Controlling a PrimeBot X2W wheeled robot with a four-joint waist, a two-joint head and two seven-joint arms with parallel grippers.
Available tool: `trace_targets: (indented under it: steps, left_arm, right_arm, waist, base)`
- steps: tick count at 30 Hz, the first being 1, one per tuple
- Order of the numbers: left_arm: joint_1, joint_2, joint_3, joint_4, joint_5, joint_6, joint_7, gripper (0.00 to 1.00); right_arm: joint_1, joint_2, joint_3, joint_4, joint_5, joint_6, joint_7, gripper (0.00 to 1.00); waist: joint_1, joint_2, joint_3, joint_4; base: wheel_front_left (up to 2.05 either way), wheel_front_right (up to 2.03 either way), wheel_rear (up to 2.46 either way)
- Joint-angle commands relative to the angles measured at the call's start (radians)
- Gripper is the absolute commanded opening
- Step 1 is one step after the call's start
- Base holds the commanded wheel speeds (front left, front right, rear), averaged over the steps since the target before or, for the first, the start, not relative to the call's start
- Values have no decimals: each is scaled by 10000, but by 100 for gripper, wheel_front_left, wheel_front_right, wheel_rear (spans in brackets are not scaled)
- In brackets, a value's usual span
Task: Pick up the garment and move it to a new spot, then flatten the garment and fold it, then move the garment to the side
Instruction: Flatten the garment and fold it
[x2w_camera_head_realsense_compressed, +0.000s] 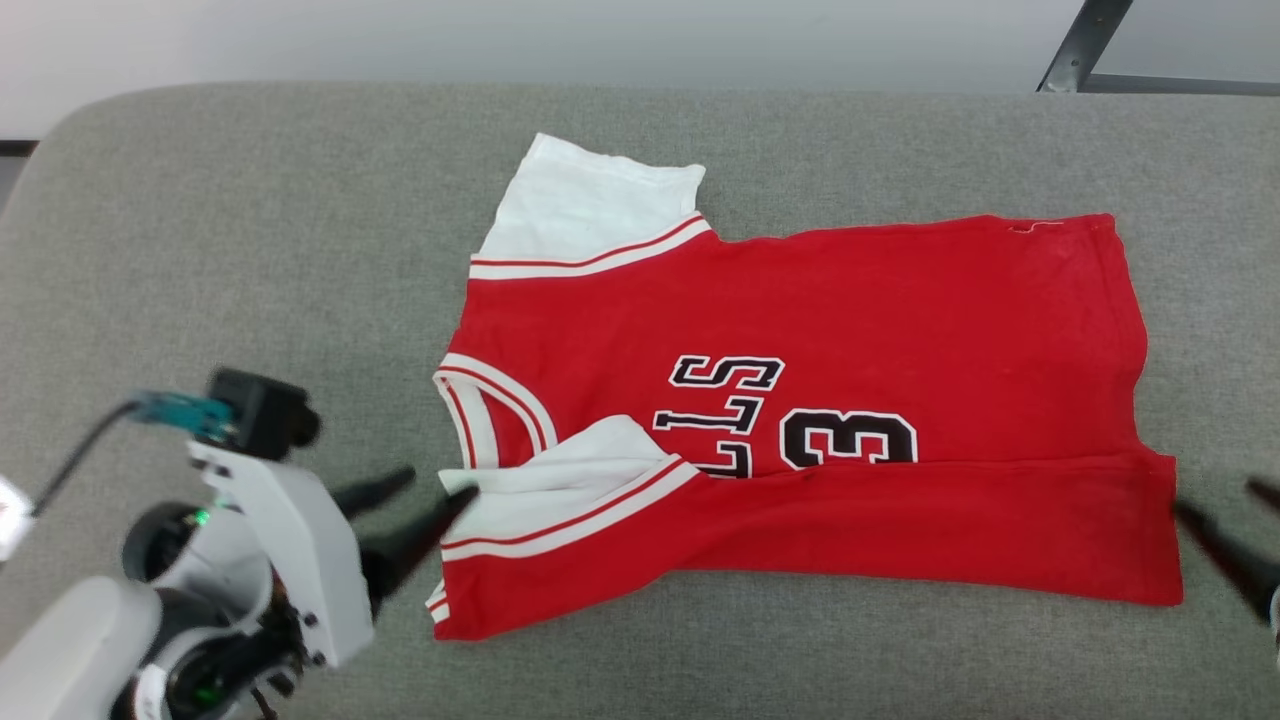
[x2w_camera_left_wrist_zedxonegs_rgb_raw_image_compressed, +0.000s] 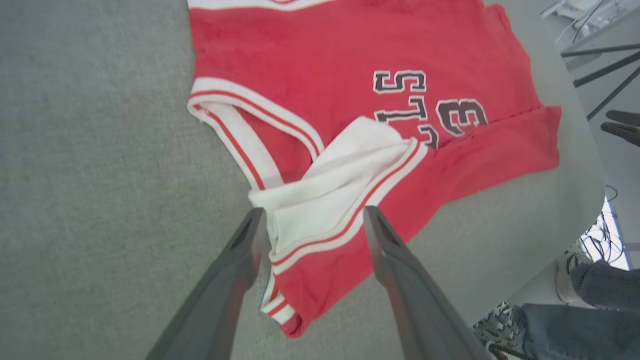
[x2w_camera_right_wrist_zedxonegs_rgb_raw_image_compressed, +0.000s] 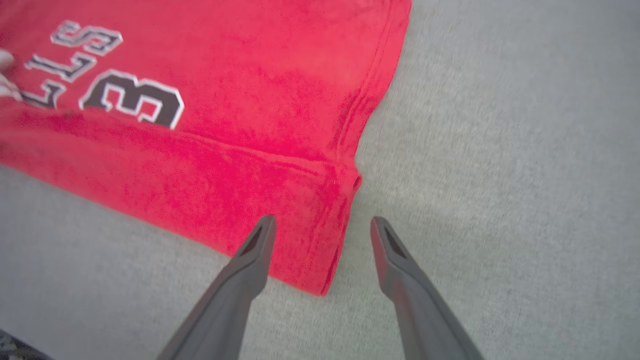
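Observation:
The garment (x2w_camera_head_realsense_compressed: 850, 300), a red jersey with black-and-white lettering, lies flat on the grey table (x2w_camera_head_realsense_compressed: 250, 250), collar to the left. Its near long edge is folded up over the lower part of the lettering. One white sleeve (x2w_camera_head_realsense_compressed: 590, 210) spreads at the far side, the other (x2w_camera_head_realsense_compressed: 560, 490) lies folded onto the chest. My left gripper (x2w_camera_head_realsense_compressed: 440, 484) is open at the garment's near left corner; in the left wrist view its fingers straddle the folded sleeve (x2w_camera_left_wrist_zedxonegs_rgb_raw_image_compressed: 330, 190). My right gripper (x2w_camera_head_realsense_compressed: 1215, 497) is open at the near right corner, fingers either side of the hem (x2w_camera_right_wrist_zedxonegs_rgb_raw_image_compressed: 330, 240).
The table runs on below the garment, and its far edge meets a pale wall. A dark metal strut (x2w_camera_head_realsense_compressed: 1085, 45) stands at the far right. A person's legs and shoes (x2w_camera_left_wrist_zedxonegs_rgb_raw_image_compressed: 590, 320) are beside the table.

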Motion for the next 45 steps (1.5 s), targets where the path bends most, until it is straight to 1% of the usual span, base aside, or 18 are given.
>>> trace_targets:
  steps: [1, 3, 5, 6, 9, 11, 13, 16, 20, 23, 26, 28, 30, 35, 37, 39, 43, 45]
  left_arm:
    - [100, -40, 274, -132, 85, 66, -408, 100]
    - [-3, -166, 645, -143, 190, 142, -1045, 100]
    - [-318, -220, 946, -53, 684, 20, -1860, 100]
    - [-436, -401, 1114, 123, 748, 102, -2274, 100]
    - [-1079, -752, 1513, 625, 1055, -65, -3312, 100]
    - [-1691, -955, 1644, 1093, 1244, -213, -3800, 100]
    - [-2396, -1132, 1708, 1606, 1379, -312, -4069, 100]
    - [-3767, -1186, 1578, 2581, 1825, -545, -4219, 100]
    - [-5479, -1325, 1377, 4145, 2165, -890, -4149, 100]
    - [-6694, -1315, 1066, 5413, 2460, -1179, -3855, 100]
    - [-7668, -1392, 567, 6783, 2638, -1495, -3287, 100]
    - [-8241, -1412, 187, 7593, 2691, -1664, -2691, 100]
    - [-8624, -1517, -161, 8411, 2431, -1762, -1787, 100]
    - [-9319, -1472, -984, 9543, 2164, -1832, 1, 100]
    - [-9514, -1377, -1216, 9841, 2068, -1835, 461, 100]
    - [-9682, -1274, -1431, 10063, 2057, -1834, 735, 100]
    - [-9749, -1338, -1680, 10710, 1895, -1821, 1280, 100]
    - [-9900, -1157, -2073, 10741, 2339, -1813, 1116, 100]
  right_arm:
    - [-287, 282, -314, -154, -285, -8, -434, 100]
    - [-572, 673, -589, -226, -570, -8, -1141, 100]
    - [-875, 1075, -714, -121, -869, -8, -1867, 100]
    - [-1067, 1250, -762, -73, -1005, -8, -2251, 100]
    - [-1620, 1851, -775, 139, -1425, -8, -3328, 100]
    - [-1995, 2256, -780, 292, -1585, -8, -3993, 100]
    - [-2306, 2549, -738, 463, -1796, -8, -4575, 100]
    - [-2784, 3011, -653, 740, -2029, -8, -5415, 100]
    - [-3343, 3593, -465, 1152, -2046, -9, -6345, 100]
    - [-3690, 3880, -164, 1456, -1972, -9, -6757, 100]
    - [-3882, 3985, 171, 1723, -1963, -9, -7044, 100]
    - [-3952, 3966, 393, 1838, -1972, -9, -7144, 100]
    - [-4019, 3893, 625, 1943, -1973, -9, -7188, 100]
    - [-3917, 3742, 993, 2041, -1881, -9, -7208, 100]
    - [-3883, 3714, 1069, 2032, -1809, -9, -7232, 100]
    - [-3893, 3698, 1124, 2009, -1762, -9, -7246, 100]
    - [-3996, 3675, 1191, 2023, -1697, -9, -7242, 100]
    - [-4043, 3672, 1223, 2018, -1655, -9, -7234, 100]
  waist:
    - [0, 0, 36, 8]
    - [0, 0, 107, -2]
    - [0, 0, 210, -43]
    - [0, 0, 271, -73]
    - [0, 0, 491, -225]
    - [0, 0, 687, -386]
    - [0, 0, 909, -582]
    - [0, 0, 1280, -962]
    - [0, 0, 1810, -1598]
    - [0, 0, 2205, -2079]
    - [0, 0, 2489, -2453]
    - [0, 0, 2637, -2648]
    - [0, 0, 2726, -2793]
    - [0, 0, 2806, -2968]
    - [0, 0, 2849, -3018]
    - [0, 0, 2902, -3067]
    - [0, 0, 2972, -3132]
    - [0, 0, 3004, -3153]
  base:
    - [0, 0, 0]
    - [0, 0, 0]
    - [0, 0, 0]
    - [0, 0, 0]
    - [0, 0, 0]
    - [0, 0, 0]
    - [0, 0, 0]
    - [0, 0, 0]
    - [0, 0, 0]
    - [0, 0, 0]
    - [0, 0, 0]
    - [0, 0, 0]
    - [0, 0, 0]
    - [0, 0, 0]
    - [0, 0, 0]
    - [0, 0, 0]
    - [0, 0, 0]
    - [0, 0, 0]
